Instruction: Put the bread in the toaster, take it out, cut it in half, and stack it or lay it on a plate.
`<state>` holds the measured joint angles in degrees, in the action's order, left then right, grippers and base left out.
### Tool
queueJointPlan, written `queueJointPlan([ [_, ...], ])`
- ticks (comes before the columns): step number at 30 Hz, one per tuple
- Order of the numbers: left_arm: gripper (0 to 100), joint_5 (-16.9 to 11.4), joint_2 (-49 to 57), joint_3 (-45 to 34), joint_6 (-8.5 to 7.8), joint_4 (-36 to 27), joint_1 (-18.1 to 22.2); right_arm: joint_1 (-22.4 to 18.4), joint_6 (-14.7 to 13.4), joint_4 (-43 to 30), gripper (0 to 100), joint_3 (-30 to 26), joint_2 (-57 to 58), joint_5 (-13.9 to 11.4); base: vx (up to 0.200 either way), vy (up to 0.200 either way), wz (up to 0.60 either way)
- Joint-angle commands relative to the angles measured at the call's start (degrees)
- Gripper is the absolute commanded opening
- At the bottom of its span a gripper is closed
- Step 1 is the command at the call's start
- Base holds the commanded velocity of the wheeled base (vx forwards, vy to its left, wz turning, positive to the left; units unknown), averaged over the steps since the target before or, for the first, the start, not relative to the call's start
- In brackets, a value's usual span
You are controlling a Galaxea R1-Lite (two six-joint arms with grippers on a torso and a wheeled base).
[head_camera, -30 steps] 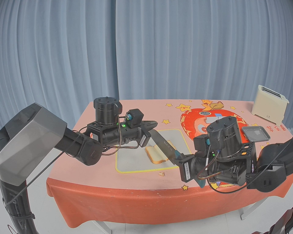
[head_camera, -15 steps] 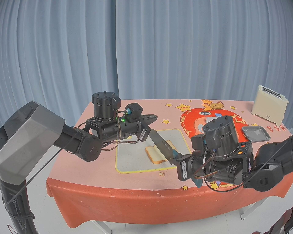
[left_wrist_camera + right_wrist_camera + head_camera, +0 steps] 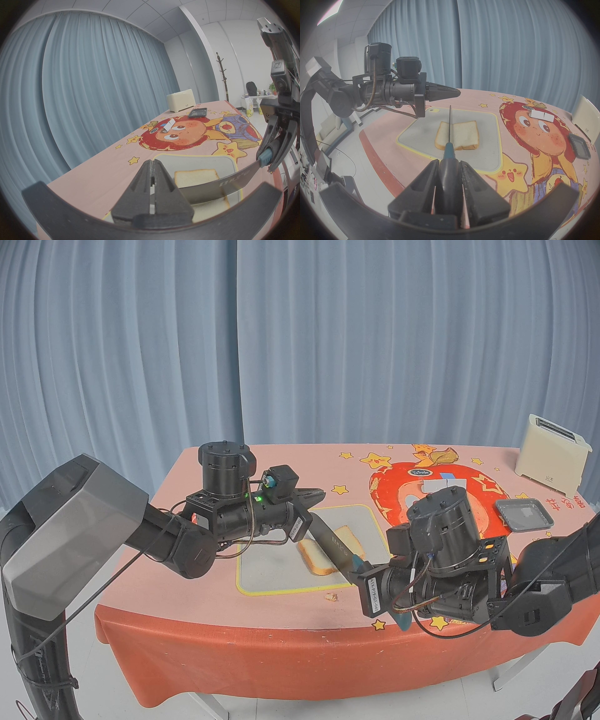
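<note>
A pink cartoon-printed worktop [image 3: 187, 590] stands before a grey-blue curtain [image 3: 375, 334]. Near its middle lies a pale grey cutting mat [image 3: 269, 571] with a yellow border, and on the mat lies one slice of bread [image 3: 314, 560], flat, light in the middle with a browner crust. The right tool [image 3: 365, 574] comes in low from the near right edge of the mat, its two dark fingers [image 3: 425, 184] pinching the blue-grey handle of a knife [image 3: 331, 543]. The knife's dark blade stands on edge and runs across the slice from the near right toward the far left, with bread showing on both sides of it; the part on the robot's left looks narrower than the part on its right. It cannot be told whether the blade has gone all the way through. The left tool [image 3: 309, 495] hangs above the mat's far left corner, its fingers [image 3: 142, 184] pressed together to a point and holding nothing; it is close to the tip of the blade, and contact cannot be told. A cream toaster [image 3: 553, 455] stands at the far right corner of the worktop, and a small dark grey tray [image 3: 524, 514] lies just in front of it, both well apart from the bread.
</note>
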<state>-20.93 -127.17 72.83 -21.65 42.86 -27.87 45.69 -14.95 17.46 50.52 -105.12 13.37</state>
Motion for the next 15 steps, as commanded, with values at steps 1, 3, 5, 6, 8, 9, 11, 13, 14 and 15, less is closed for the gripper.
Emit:
queueJointPlan([
  [1,0,0.01,-0.44,-0.93,-0.15,0.03,-0.26,0.1,-0.08,-0.14,0,-0.24,-0.26,-0.01,0.0,0.0,0.0],
  [3,0,0.01,-0.53,-1.2,-0.15,0.03,-0.26,0.01,0.0,-0.05,0,-0.16,-0.26,-0.01,0.0,0.0,0.0],
  [5,0,0.01,-0.53,-1.64,-0.15,0.03,-0.26,-0.08,0.0,-0.23,0,-0.16,-0.09,-0.01,0.0,0.0,0.0],
  [6,0,0.01,-0.53,-1.64,-0.15,0.03,-0.26,-0.08,0.0,-0.23,0,-0.16,-0.09,-0.01,0.0,0.0,0.0],
  [8,0,0.01,-0.53,-2.43,-0.15,0.12,-0.26,-0.08,0.0,-0.14,0,-0.24,0.0,0.07,0.0,0.0,0.0],
  [9,0,0.01,-0.53,-2.6,-0.15,0.12,-0.26,-0.08,0.0,-0.14,0,-0.24,0.0,0.07,0.0,0.0,0.0],
  [11,0,0.01,-0.62,-3.13,-0.15,0.2,-0.26,-0.08,0.09,-0.05,0,-0.24,-0.09,0.07,0.0,0.0,0.0],
  [13,0,0.01,-0.71,-3.22,-0.15,0.2,-0.26,0.01,0.09,0.03,0,-0.33,-0.17,0.07,0.0,0.0,0.0],
  [14,0,0.01,-0.71,-3.22,-0.15,0.2,-0.26,0.01,0.18,0.21,0,-0.42,-0.26,0.07,0.0,0.0,0.0],
  [15,0,0.01,-0.71,-3.31,-0.15,0.2,-0.17,0.01,0.27,0.21,0,-0.42,-0.26,0.07,0.0,0.0,0.0],
])
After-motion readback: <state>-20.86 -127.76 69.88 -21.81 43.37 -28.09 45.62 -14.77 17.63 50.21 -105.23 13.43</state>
